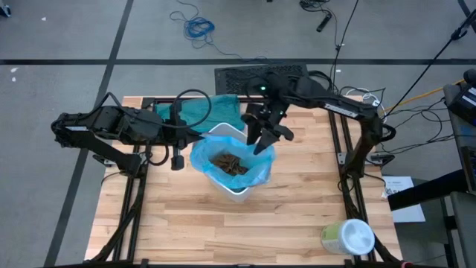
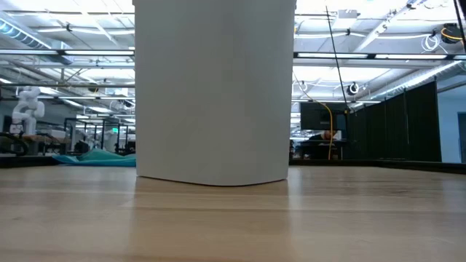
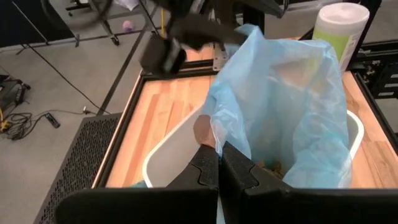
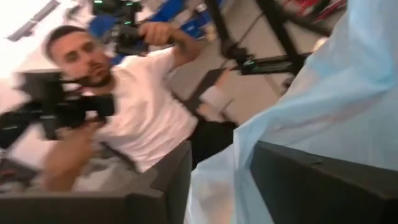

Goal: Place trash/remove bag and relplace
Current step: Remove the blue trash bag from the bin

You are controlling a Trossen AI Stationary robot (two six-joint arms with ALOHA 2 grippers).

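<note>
Left gripper (image 3: 219,167): fingers clenched on the bag's (image 3: 280,106) edge at the bin (image 1: 236,195) rim.
Right gripper (image 1: 266,138): closing on the bag's far rim, plastic between its fingers (image 4: 311,186).
Bag: light-blue, lining the white bin at table (image 1: 297,223) centre.
Trash (image 1: 227,162): brown wads inside the bag.
Wipes tub (image 1: 346,237): near table corner.
</note>
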